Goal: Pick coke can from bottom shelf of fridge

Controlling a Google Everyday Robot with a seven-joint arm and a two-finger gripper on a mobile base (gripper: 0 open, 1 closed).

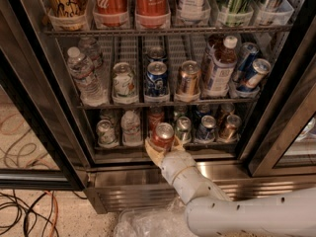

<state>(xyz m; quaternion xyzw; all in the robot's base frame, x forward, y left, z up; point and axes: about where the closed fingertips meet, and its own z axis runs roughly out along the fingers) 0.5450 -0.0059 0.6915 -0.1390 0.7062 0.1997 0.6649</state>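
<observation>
The fridge (59,132) stands open with wire racks of drinks. On the bottom shelf (118,151), my gripper (159,146) reaches in from the lower right on a white arm. It is shut on the coke can (162,136), a small red can with a silver top, at the shelf's front rail. A second red can (155,116) stands just behind it on the same shelf.
Other cans fill the bottom shelf: pale ones at the left (105,132), a green one (183,129), a blue one (206,128), a copper one (229,127). The black door frame (276,127) stands to the right. Crumpled clear plastic (148,223) and cables (29,211) lie on the floor.
</observation>
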